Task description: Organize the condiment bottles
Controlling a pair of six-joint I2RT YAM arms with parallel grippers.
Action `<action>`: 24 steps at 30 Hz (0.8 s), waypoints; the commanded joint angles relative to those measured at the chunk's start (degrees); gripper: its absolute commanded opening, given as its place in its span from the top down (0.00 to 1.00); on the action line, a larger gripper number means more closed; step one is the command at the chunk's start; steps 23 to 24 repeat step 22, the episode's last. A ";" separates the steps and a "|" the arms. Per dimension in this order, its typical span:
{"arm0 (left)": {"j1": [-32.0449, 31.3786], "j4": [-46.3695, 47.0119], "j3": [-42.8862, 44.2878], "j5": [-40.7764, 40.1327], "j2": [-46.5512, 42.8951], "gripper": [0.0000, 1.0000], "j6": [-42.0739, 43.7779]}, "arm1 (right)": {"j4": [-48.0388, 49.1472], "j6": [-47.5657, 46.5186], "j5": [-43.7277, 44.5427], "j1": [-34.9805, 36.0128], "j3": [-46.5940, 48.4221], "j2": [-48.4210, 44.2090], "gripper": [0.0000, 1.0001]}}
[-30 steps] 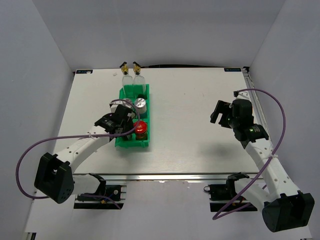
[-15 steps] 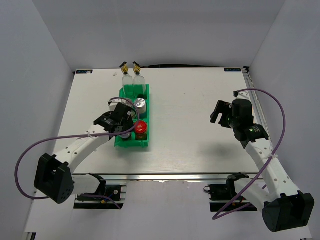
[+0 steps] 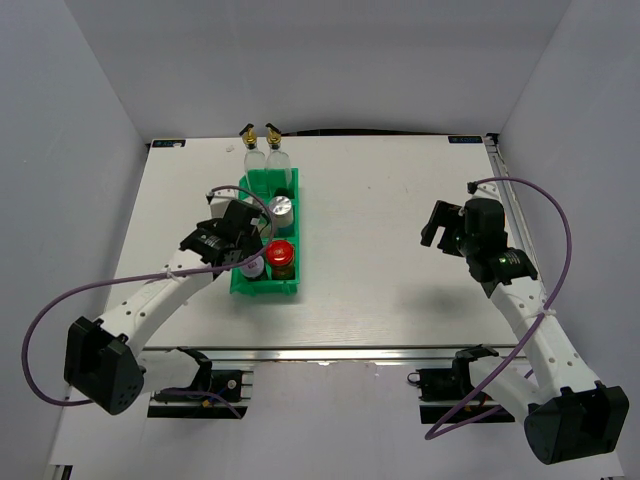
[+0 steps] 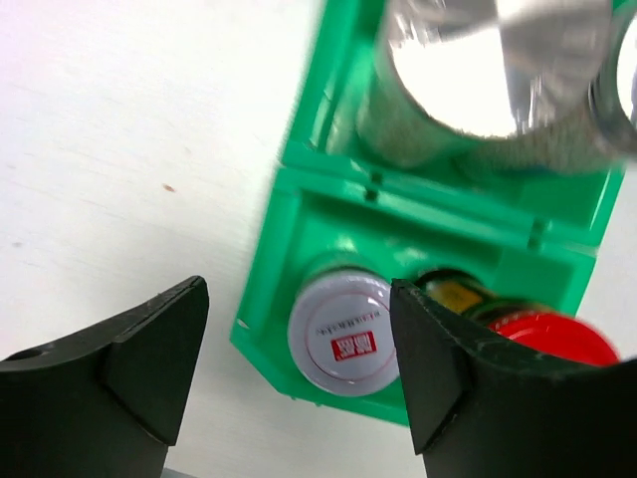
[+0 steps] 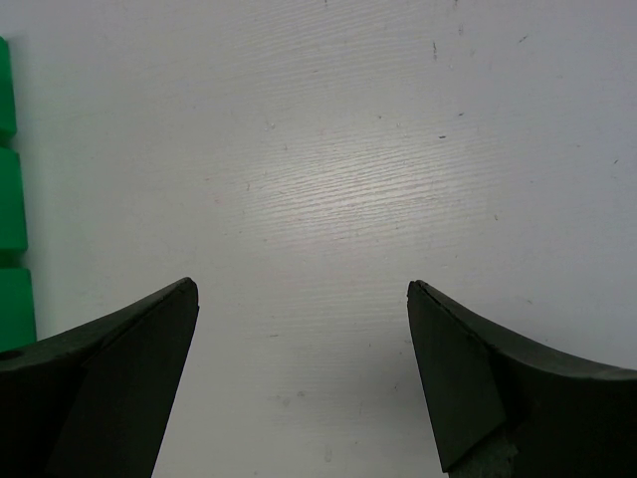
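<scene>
- Silver-lidded shaker (image 4: 488, 60): blurred, cut by upper edge.
- Second silver lid (image 4: 622, 85): sliver at right edge only, not identifiable.
- Red-lidded jar (image 4: 542, 337): partly hidden behind a finger (image 4: 468, 398) of left end effector (image 4: 299, 299).
- White jar (image 4: 343, 334): lid print too small to read.
- Dark-yellow patch (image 4: 453, 294) between both jars: unclear.
- Green bin (image 5: 10, 199): cut by left edge in right wrist view.
- Two glass bottles (image 3: 279, 158): bases hidden; inside far compartment or behind it, not discernible.
</scene>
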 commanded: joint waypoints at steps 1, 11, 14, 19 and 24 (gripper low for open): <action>0.14 -2.36 3.74 -10.48 -2.72 0.18 -2.05 | 1.09 -1.00 0.39 -0.19 0.35 -0.89 0.11; 6.88 -0.54 12.80 -17.28 0.01 0.02 -3.37 | -0.49 1.36 6.97 -0.27 2.72 -1.85 0.11; 12.16 6.41 11.49 -12.45 -3.41 0.02 -2.23 | 0.64 1.37 8.21 -0.27 2.64 -2.56 0.10; 16.74 10.82 11.57 -7.34 -5.53 0.02 -0.21 | 1.70 1.28 8.65 -0.27 2.02 -3.26 0.11; 18.68 11.35 12.27 -6.46 -4.92 0.02 0.23 | 1.70 1.02 9.00 -0.27 1.85 -3.17 0.10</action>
